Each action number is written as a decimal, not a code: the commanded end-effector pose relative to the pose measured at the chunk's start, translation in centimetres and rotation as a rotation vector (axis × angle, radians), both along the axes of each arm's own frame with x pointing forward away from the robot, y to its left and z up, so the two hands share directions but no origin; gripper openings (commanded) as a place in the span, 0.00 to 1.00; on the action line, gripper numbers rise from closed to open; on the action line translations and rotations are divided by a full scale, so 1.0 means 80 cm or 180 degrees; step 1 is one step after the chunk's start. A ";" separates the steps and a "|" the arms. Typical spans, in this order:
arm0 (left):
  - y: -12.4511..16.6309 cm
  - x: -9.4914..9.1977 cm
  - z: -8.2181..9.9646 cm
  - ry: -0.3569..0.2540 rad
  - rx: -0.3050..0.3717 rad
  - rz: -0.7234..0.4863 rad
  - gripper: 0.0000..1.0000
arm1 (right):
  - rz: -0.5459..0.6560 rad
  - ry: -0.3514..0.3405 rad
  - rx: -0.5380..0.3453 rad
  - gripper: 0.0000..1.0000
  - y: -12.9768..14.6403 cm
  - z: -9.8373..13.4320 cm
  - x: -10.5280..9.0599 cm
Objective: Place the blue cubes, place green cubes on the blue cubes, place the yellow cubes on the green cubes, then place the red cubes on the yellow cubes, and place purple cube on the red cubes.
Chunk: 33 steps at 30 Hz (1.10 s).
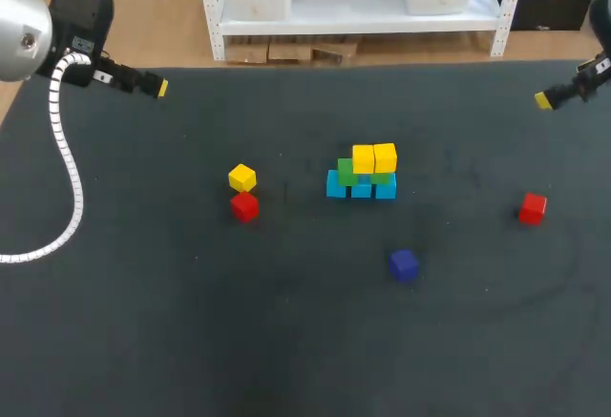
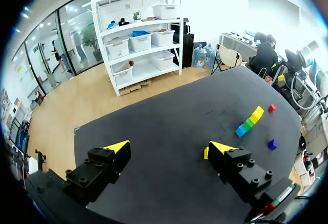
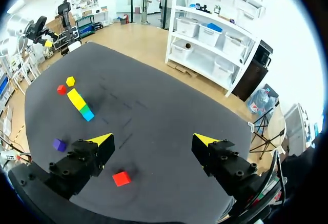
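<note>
Currently we are holding left fingers point(image 2: 105, 166) and right fingers point(image 3: 82, 161) wide and empty at the tabletop's point(image 1: 286, 350) far corners. The blue-green-yellow stack point(image 1: 361, 177) is sitting mid-tabletop, with loose yellow cube point(image 1: 242, 177), left red cube point(image 1: 244, 206), right red cube point(image 1: 533, 208) and purple cube point(image 1: 403, 264) lying around it.

Wide-spread right pincer point(image 3: 153, 138), red cube point(image 3: 121, 178) near it, stacked cubes point(image 3: 81, 104) ahead

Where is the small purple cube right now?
In the head view, the small purple cube sits alone, just nearer the camera than the blue-green-yellow cube stack, slightly right.
</note>
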<state>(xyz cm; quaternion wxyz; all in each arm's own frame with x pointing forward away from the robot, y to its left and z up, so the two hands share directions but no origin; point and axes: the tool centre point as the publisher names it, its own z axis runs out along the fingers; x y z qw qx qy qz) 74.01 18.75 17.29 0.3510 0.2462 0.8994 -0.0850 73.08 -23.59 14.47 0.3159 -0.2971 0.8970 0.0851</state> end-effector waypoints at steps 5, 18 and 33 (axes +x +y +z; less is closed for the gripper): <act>-0.002 -0.001 0.003 -0.0005 0.0035 -0.0081 1.00 | 0.0002 0.0005 0.0000 1.00 -0.001 0.001 0.000; -0.074 -0.019 -0.005 0.0164 0.0597 -0.0741 1.00 | 0.0002 0.0005 0.0000 1.00 -0.001 0.001 0.000; -0.156 -0.020 -0.082 0.0645 0.1213 -0.1100 1.00 | 0.0002 0.0005 0.0000 1.00 -0.001 0.001 0.000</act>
